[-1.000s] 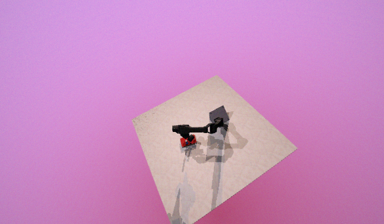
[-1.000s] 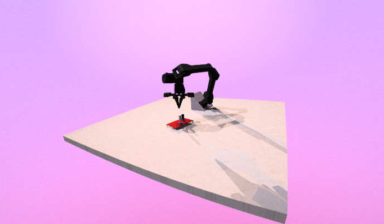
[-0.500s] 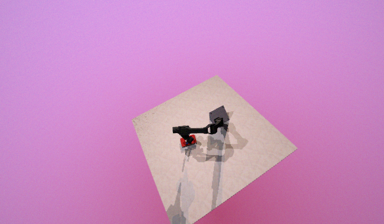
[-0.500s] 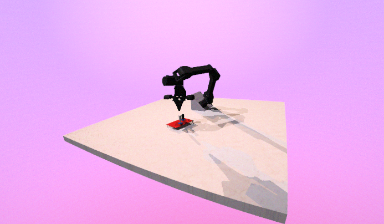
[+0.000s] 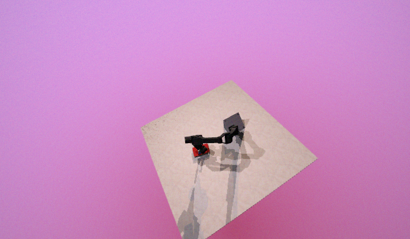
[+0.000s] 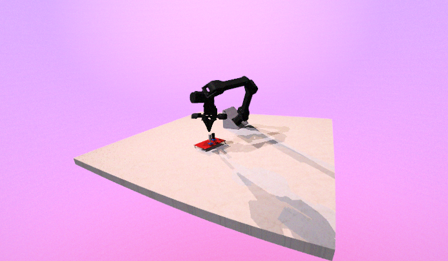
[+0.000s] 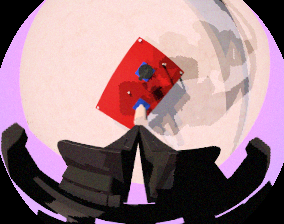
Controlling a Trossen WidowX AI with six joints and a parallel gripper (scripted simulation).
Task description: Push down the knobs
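The red circuit board (image 5: 195,154) (image 6: 202,144) (image 7: 115,90) stands on short legs on the table. A light grey knob (image 6: 209,137) (image 7: 139,116) stands upright over one blue potentiometer (image 7: 141,104). A black knob (image 6: 213,135) (image 7: 145,73) stands over the other blue potentiometer (image 7: 138,69). How far each knob sits above its potentiometer is too small to tell. My gripper (image 6: 209,130) (image 7: 138,128) is shut and empty, pointing down. Its tips are just above the light grey knob in the exterior view. In the top view the arm hides part of the board.
The arm's grey base block (image 5: 233,120) (image 6: 230,117) stands on the table (image 5: 176,128) (image 6: 147,156) behind the board. Small pins (image 7: 164,64) stick up from the board beside the black knob. Shadows of the arm fall across the table.
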